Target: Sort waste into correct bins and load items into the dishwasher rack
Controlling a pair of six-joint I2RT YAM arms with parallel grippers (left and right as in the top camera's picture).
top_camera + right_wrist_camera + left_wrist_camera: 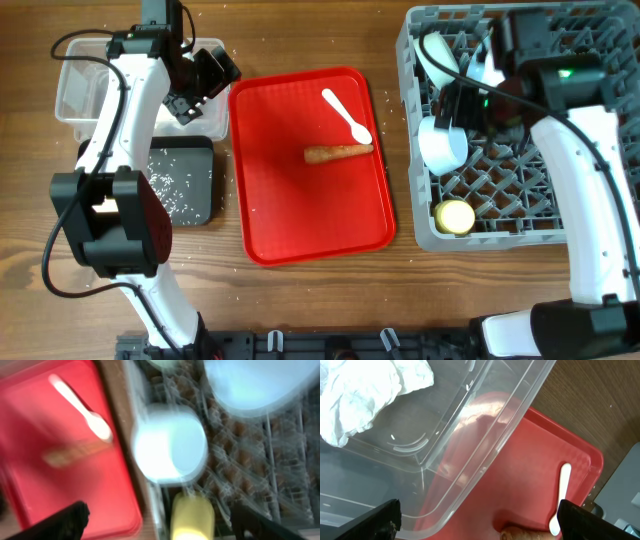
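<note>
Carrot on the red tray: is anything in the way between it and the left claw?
Nothing visible. The left gripper hangs open over the clear tub, and only bare red tray lies between it and the carrot. The white spoon lies beside the carrot, off that path.

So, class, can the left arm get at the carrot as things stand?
Probably yes: the carrot lies uncovered on the red tray, the spoon beside it, and the open left gripper hangs over the clear tub next to that tray.

Bright even light, soft shadows, right wrist view heavily motion-blurred, glints on clear tub (pixel 470 415)
</note>
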